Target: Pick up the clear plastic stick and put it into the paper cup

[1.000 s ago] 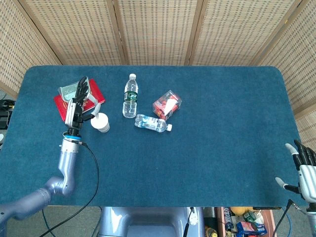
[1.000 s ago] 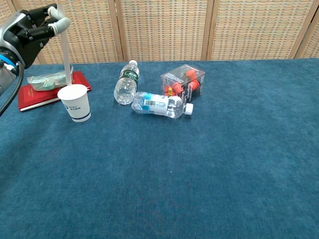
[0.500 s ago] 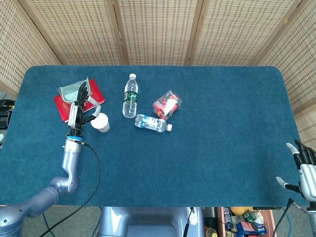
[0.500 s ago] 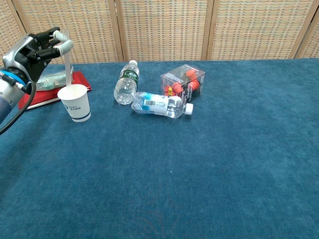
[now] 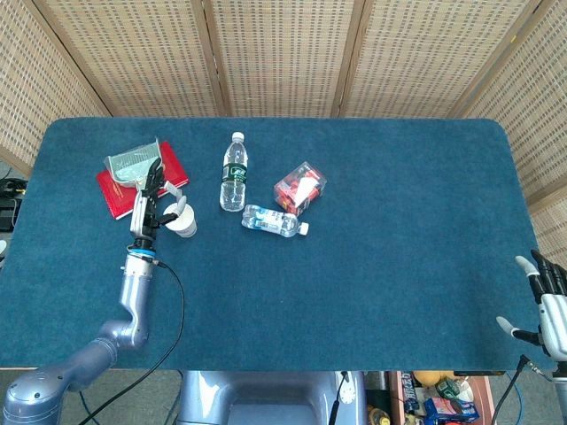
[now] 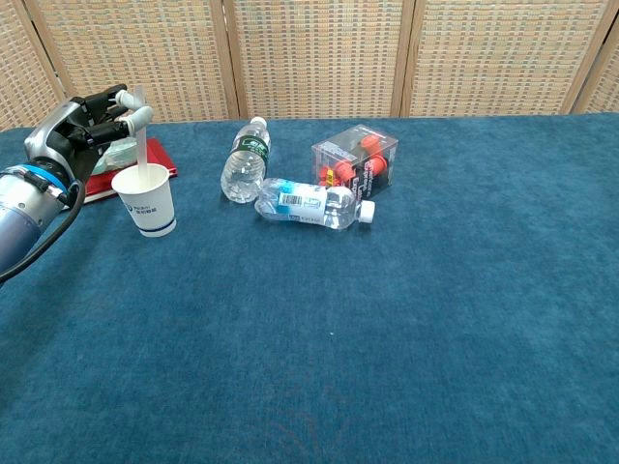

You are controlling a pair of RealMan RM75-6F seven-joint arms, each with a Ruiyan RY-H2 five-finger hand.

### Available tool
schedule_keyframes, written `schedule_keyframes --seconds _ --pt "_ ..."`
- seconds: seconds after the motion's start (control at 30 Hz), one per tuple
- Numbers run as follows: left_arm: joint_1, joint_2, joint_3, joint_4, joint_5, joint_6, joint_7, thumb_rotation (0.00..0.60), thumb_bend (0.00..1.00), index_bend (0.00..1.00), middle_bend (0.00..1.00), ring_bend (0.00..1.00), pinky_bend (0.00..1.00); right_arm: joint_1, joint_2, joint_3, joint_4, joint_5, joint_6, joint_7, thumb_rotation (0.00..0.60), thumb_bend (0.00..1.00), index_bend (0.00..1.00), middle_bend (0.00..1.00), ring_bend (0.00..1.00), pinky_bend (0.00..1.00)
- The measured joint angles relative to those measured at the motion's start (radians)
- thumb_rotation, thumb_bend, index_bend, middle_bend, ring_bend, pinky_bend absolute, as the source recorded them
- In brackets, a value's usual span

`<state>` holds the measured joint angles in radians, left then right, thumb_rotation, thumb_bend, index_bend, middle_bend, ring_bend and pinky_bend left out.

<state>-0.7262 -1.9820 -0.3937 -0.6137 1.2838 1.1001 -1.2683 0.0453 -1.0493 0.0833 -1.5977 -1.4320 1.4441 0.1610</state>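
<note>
A white paper cup (image 6: 147, 200) stands upright at the left of the blue table, also visible in the head view as the cup (image 5: 183, 221). The clear plastic stick (image 6: 142, 135) stands nearly upright with its lower end inside the cup. My left hand (image 6: 85, 130) is just left of the cup and pinches the stick near its top; from above the hand (image 5: 149, 200) sits beside the cup's rim. My right hand (image 5: 549, 305) hangs off the table's near right corner, fingers spread, holding nothing.
A red book (image 6: 108, 180) with a pale packet (image 5: 131, 162) on it lies behind the cup. Two water bottles (image 6: 242, 160) (image 6: 314, 204) and a clear box with red items (image 6: 355, 159) lie mid-table. Woven screens stand behind the table (image 6: 406, 329).
My left hand has come down and toward the cup, and the stick has sunk lower into the cup. The right hand has barely moved.
</note>
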Motion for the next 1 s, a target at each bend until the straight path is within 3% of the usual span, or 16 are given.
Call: schedule_keyframes --seconds 0.07,0.23,0.33,0.6,0.77,0.93,1.0 --pt "0.000 -0.003 0.000 0.007 -0.004 -0.004 0.001 0.600 0.39 0.53 0.00 0.00 0.00 0.000 0.001 -0.001 0.000 -0.001 0.001 0.001 0.600 0.00 0.00 0.00 0.00 0.00" --pt "0.009 0.009 0.023 0.005 0.017 0.000 -0.007 0.600 0.39 0.18 0.00 0.00 0.00 -0.001 0.001 -0.002 -0.002 -0.007 0.004 0.006 0.600 0.00 0.00 0.00 0.00 0.00" --pt "0.020 0.026 0.046 -0.009 0.039 0.013 -0.013 0.600 0.39 0.04 0.00 0.00 0.00 -0.001 0.004 -0.003 -0.006 -0.012 0.004 0.020 0.600 0.00 0.00 0.00 0.00 0.00" --pt "0.062 0.092 0.068 -0.097 0.081 0.121 -0.008 0.600 0.39 0.00 0.00 0.00 0.00 -0.006 0.006 -0.008 -0.009 -0.026 0.018 0.021 0.600 0.00 0.00 0.00 0.00 0.00" --pt "0.116 0.187 0.099 -0.221 0.116 0.191 0.044 0.600 0.37 0.00 0.00 0.00 0.00 -0.009 0.007 -0.011 -0.012 -0.036 0.027 0.016 0.600 0.00 0.00 0.00 0.00 0.00" --pt "0.166 0.327 0.151 -0.349 0.149 0.212 0.187 0.600 0.19 0.00 0.00 0.00 0.00 -0.013 0.006 -0.013 -0.016 -0.044 0.038 0.007 0.600 0.00 0.00 0.00 0.00 0.00" --pt "0.181 0.363 0.171 -0.383 0.159 0.213 0.263 0.600 0.17 0.00 0.00 0.00 0.00 -0.014 0.005 -0.014 -0.017 -0.047 0.043 0.003 0.600 0.00 0.00 0.00 0.00 0.00"
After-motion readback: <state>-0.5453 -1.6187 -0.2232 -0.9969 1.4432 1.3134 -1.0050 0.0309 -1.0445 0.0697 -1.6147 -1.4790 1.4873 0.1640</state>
